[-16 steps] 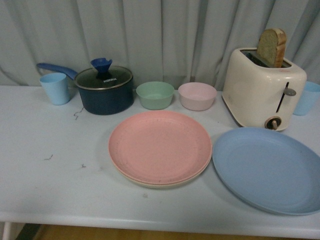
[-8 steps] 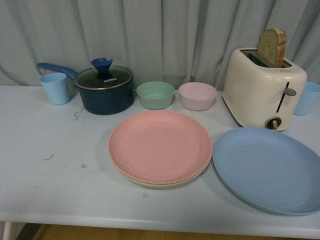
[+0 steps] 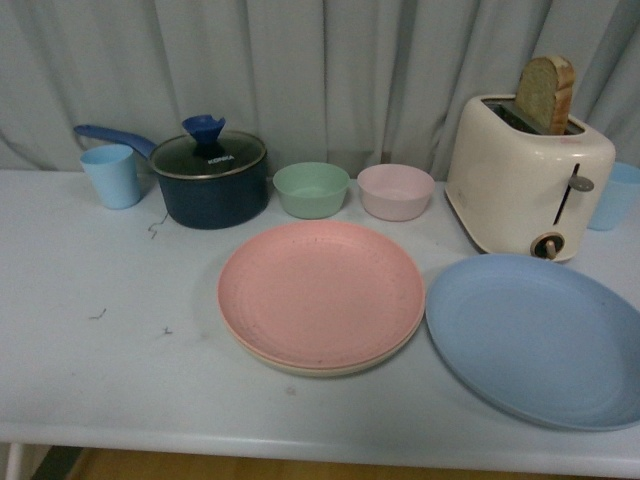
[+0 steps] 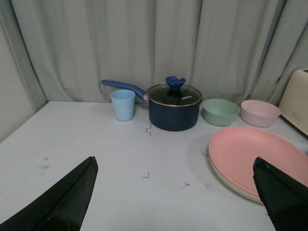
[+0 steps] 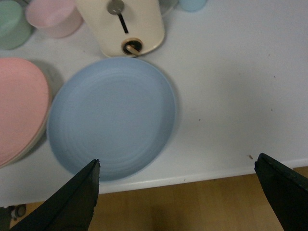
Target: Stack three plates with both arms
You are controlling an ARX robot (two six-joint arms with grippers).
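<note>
pink plate (image 3: 320,290) atop beige plate (image 3: 318,371), blue plate (image 3: 535,340) flat

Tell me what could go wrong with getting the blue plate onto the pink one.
1. The blue plate lies flat close to the front edge of the table. A tool scraping at its thin rim could push it off.
2. Its far rim sits near the toaster, so a lift from that side may bump it.
3. The pink plate rests on the beige plate. An off-centre drop could probably shift that stack.
</note>
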